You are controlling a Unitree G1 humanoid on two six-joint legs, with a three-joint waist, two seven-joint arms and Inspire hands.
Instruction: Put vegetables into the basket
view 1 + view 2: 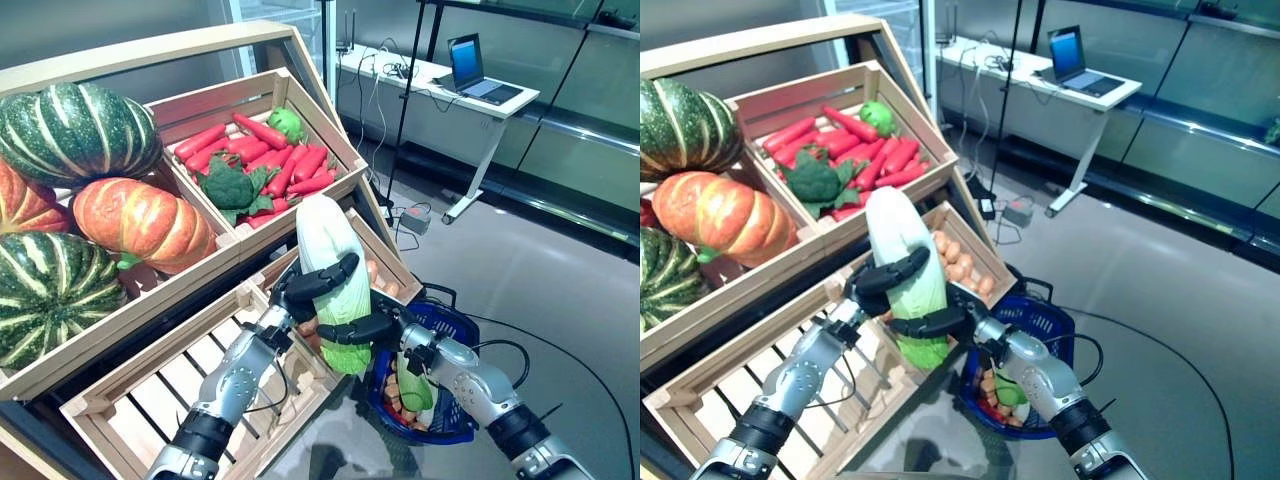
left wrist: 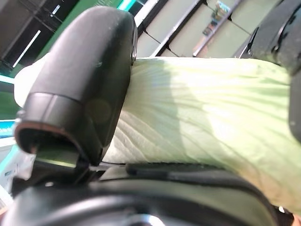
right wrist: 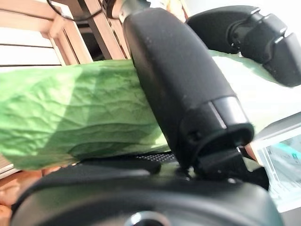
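Currently | left hand (image 1: 305,288) is gripping and right hand (image 1: 372,327) is cradling the upright cabbage (image 1: 330,265) | hanging beside blue basket (image 1: 462,325)

Cabbage (image 1: 330,270) stands upright between left hand (image 1: 310,288) and right hand (image 1: 362,328), above the basket (image 1: 455,330). Pumpkins (image 1: 140,222) lie left of the carrot crate (image 1: 262,150); an empty crate (image 1: 150,390) sits below.

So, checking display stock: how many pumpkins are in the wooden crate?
4 visible: dark green at the back, orange beside it, striped green in front, another orange at the left edge. More may be hidden.
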